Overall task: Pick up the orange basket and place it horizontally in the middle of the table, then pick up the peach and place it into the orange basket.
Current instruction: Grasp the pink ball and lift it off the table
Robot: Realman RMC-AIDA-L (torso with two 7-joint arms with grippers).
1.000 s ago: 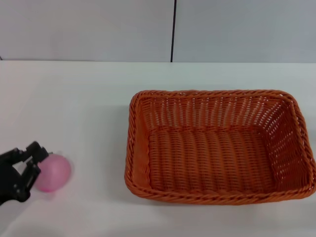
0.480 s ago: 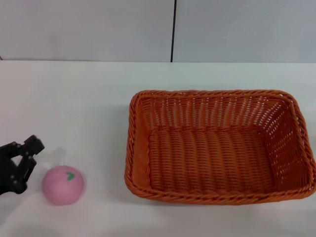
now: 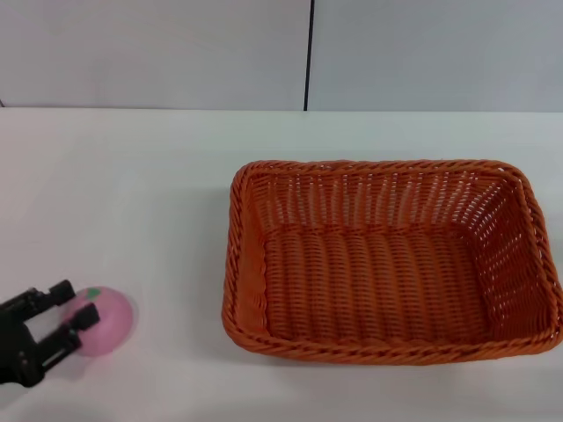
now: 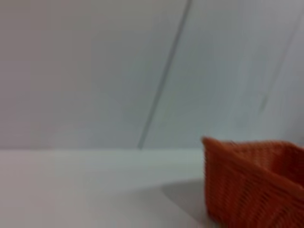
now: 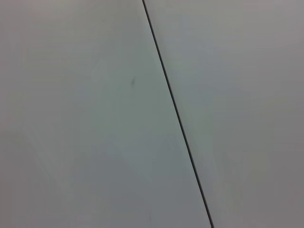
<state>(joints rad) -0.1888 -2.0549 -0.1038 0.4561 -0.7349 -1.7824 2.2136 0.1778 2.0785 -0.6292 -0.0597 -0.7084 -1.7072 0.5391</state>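
Near the worktop's point(image 3: 149, 193) front left corner: left gripper point(image 3: 69, 322), low over the surface, fingers point(image 3: 60, 294) part open at the peach's left side, touching or just off it — cannot tell which. Peach point(image 3: 106, 320) resting on the worktop, green leaf mark up, well apart from the basket. Farther in and to the right: basket point(image 3: 387, 259), lying flat lengthwise across the worktop, open side up. Beyond the far edge: grey wall point(image 3: 158, 53) with a dark vertical seam. Right gripper not in view.
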